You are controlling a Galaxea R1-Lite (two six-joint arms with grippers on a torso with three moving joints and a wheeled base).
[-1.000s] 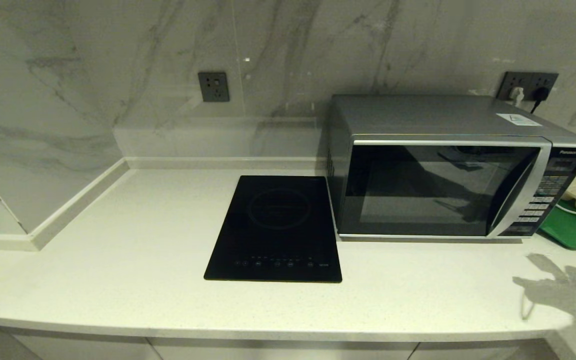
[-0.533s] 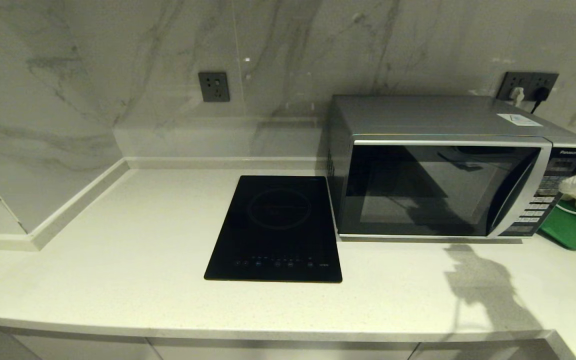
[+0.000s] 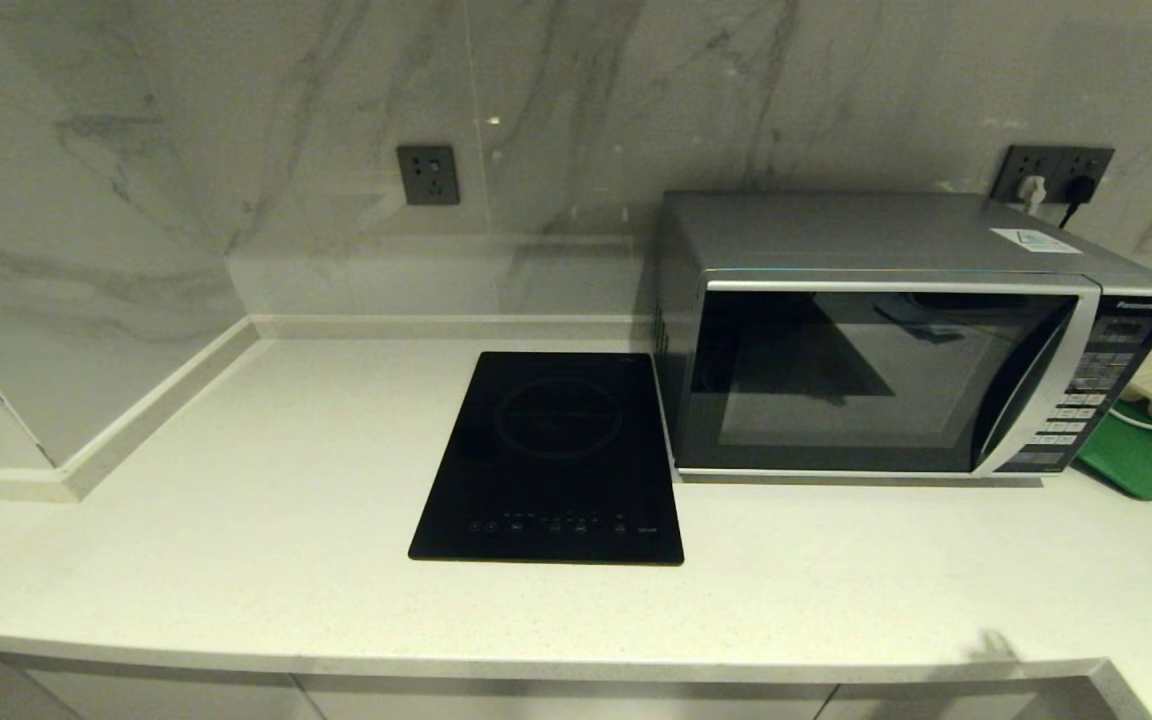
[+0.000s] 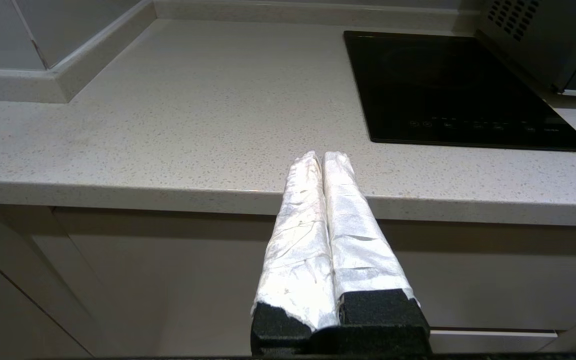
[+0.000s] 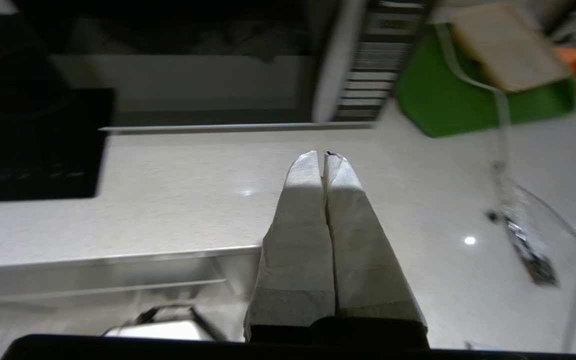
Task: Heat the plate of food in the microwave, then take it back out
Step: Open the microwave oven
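Marble-look wall behind, pale speckled counter in front, with a black cooktop lying flat in the middle and the microwave right next to it on the right, door closed. Behind the microwave there's a wall socket with plugs in it, and a second socket further left. Off the microwave's right side sits a green tray with a beige block-ish thing on top and a white cord trailing from it — pretty blurry in the right wrist view, so I can't say what it is. Neither arm shows up in the head view. Left gripper hangs at the counter's front edge, left of the cooktop, wrapped fingers pressed together with nothing between them. Right gripper is over the counter in front of the microwave's button panel — fingers closed too, empty. No plate visible in any view.
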